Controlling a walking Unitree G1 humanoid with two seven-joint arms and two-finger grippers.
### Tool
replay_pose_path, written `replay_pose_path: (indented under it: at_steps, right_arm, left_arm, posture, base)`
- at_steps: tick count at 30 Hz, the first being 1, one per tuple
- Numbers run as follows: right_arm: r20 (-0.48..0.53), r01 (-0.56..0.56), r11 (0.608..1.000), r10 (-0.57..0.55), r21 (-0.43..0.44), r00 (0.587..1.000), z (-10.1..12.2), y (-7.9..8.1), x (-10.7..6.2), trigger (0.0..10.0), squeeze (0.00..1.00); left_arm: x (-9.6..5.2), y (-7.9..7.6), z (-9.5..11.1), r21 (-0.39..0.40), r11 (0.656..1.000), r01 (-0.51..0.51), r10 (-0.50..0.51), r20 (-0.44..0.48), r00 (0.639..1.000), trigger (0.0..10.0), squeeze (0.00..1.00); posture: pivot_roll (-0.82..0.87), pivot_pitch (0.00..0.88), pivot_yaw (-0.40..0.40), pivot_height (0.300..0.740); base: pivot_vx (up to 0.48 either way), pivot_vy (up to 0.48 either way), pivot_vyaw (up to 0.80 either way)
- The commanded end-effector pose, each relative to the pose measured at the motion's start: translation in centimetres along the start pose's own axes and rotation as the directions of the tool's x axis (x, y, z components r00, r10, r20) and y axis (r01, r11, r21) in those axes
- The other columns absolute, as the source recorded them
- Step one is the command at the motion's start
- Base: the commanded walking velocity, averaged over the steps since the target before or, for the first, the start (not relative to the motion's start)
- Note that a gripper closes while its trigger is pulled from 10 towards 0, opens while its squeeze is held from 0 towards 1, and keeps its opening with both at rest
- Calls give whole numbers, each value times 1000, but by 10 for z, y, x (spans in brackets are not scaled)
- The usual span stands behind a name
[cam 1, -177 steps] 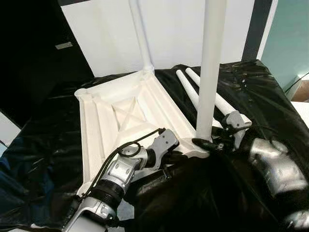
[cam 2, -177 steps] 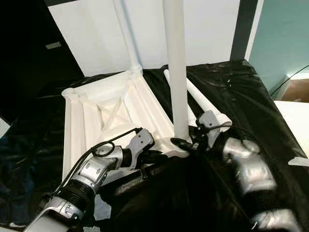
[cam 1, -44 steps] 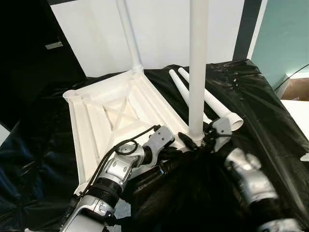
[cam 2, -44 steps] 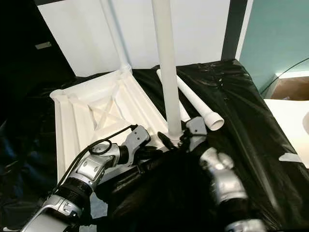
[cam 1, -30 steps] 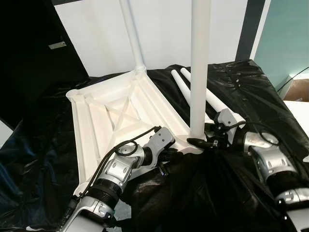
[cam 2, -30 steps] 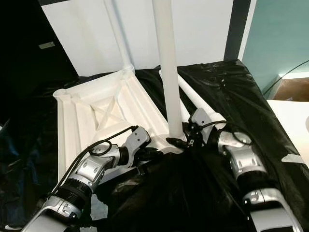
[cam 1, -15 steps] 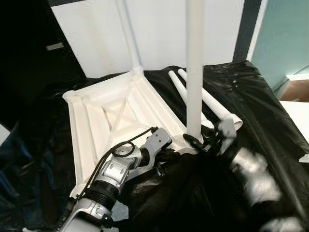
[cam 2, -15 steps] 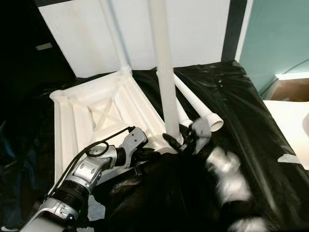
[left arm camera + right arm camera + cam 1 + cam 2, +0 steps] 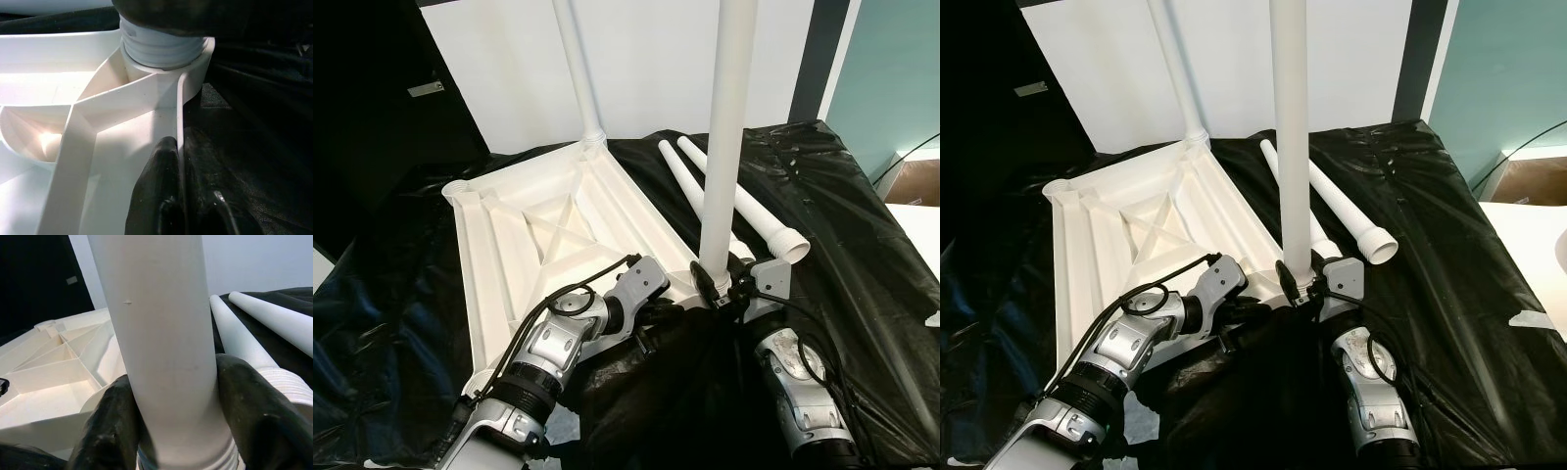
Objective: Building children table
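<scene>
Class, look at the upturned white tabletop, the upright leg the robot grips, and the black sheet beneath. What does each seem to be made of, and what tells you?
Upturned tabletop: likely moulded plastic, matt white, with thin ribs and corner sockets. Upright leg, gripped by the right gripper: probably matt white plastic too, a smooth tube with a threaded end. Black sheet: seemingly thin plastic film, glossy and wrinkled.

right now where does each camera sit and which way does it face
Head eyes: look forward and down at the upturned tabletop; both arms show.
Left wrist: along the left gripper, clamped on the tabletop's edge.
Right wrist: along the right gripper, clamped on the upright leg.
Shared: the leg's threaded end at its corner socket.
</scene>
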State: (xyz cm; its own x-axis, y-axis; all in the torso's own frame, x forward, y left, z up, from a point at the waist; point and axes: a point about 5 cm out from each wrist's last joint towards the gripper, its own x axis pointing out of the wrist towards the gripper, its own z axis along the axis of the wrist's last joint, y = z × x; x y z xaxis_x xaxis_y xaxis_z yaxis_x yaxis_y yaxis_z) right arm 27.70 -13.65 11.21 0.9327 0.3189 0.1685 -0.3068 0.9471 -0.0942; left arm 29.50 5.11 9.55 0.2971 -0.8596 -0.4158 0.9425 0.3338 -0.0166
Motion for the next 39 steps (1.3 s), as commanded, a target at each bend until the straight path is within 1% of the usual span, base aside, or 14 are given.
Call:
replay_pose_path:
  at_steps: [1, 5, 6, 8, 10, 18, 19, 26, 33, 34, 35, 36, 38, 39]
  right_arm:
    - [-1, -89, 996, 89, 24, 996, 4, 5, 6, 10000, 1000]
    - [-34, -290, 956, 291, 37, 956, 4, 7, 13, 10000, 1000]
    - [-61, -439, 897, 441, 42, 895, 4, 9, 13, 10000, 0]
    - [-100, -629, 777, 627, 14, 772, 5, 9, 9, 10000, 0]
    - [-120, -684, 729, 678, -16, 725, 6, 5, 11, 10000, 0]
    - [-270, -759, 641, 715, -115, 645, 9, -26, 32, 9922, 0]
    - [-294, -781, 613, 730, -118, 617, 9, -30, 34, 0, 0]
    - [-327, -845, 529, 787, -81, 524, 14, -41, 33, 0, 0]
    - [-248, -813, 581, 783, -40, 571, 15, -41, 27, 0, 0]
    - [-166, -781, 622, 766, -54, 621, 18, -29, 23, 0, 0]
    - [-79, -655, 754, 651, -47, 755, 19, -21, 24, 0, 0]
    - [-29, -547, 837, 546, -27, 837, 20, -18, 23, 0, 0]
    - [-29, -547, 837, 546, -27, 837, 20, -18, 23, 0, 0]
    - [11, -374, 927, 374, -28, 927, 18, -18, 19, 0, 0]
  left_arm:
    - [2, -10, -37, -124, 992, 11, -23, -96, 995, 10000, 0]
    - [2, -10, -37, -122, 992, 9, -21, -100, 995, 10000, 0]
    - [3, -10, -37, -121, 993, 9, -21, -99, 995, 10000, 0]
    - [3, -10, -37, -120, 993, 8, -20, -99, 995, 10000, 0]
    - [3, -9, -37, -119, 993, 7, -18, -98, 995, 10000, 0]
    - [3, -9, -37, -120, 993, -5, -7, -97, 995, 10000, 0]
    - [2, -9, -38, -122, 993, -7, -5, -98, 995, 10000, 0]
    - [1, -11, -40, -126, 992, -4, -8, -99, 995, 10000, 0]
    - [2, -12, -40, -127, 992, 2, -15, -99, 995, 10000, 0]
    - [2, -12, -40, -126, 992, 3, -15, -97, 995, 10000, 0]
    - [2, -12, -39, -127, 992, 1, -13, -95, 995, 10000, 0]
    - [2, -11, -39, -127, 992, 0, -12, -93, 996, 10000, 0]
    - [2, -11, -39, -127, 992, 0, -12, -93, 996, 10000, 0]
    - [2, -11, -39, -130, 992, -4, -8, -93, 996, 10000, 0]
  posture:
    - [-32, 0, 94, 740]
    - [-32, 0, 91, 740]
    - [-33, 0, 90, 740]
    - [-32, 0, 89, 740]
    - [-31, 0, 87, 740]
    - [-17, 0, 78, 740]
    - [-14, 0, 78, 740]
    - [-15, 0, 83, 740]
    - [-18, 0, 86, 740]
    - [-16, 0, 80, 740]
    - [-15, 0, 75, 740]
    - [-15, 0, 75, 740]
    - [-15, 0, 75, 740]
    - [-11, 0, 72, 740]
  base:
    - [0, 0, 0]
    - [0, 0, 0]
    - [0, 0, 0]
    - [0, 0, 0]
    - [0, 0, 0]
    - [0, 0, 0]
    - [0, 0, 0]
    - [0, 0, 0]
    - [0, 0, 0]
    - [0, 0, 0]
    - [0, 0, 0]
    - [0, 0, 0]
    - [0, 0, 0]
    - [0, 0, 0]
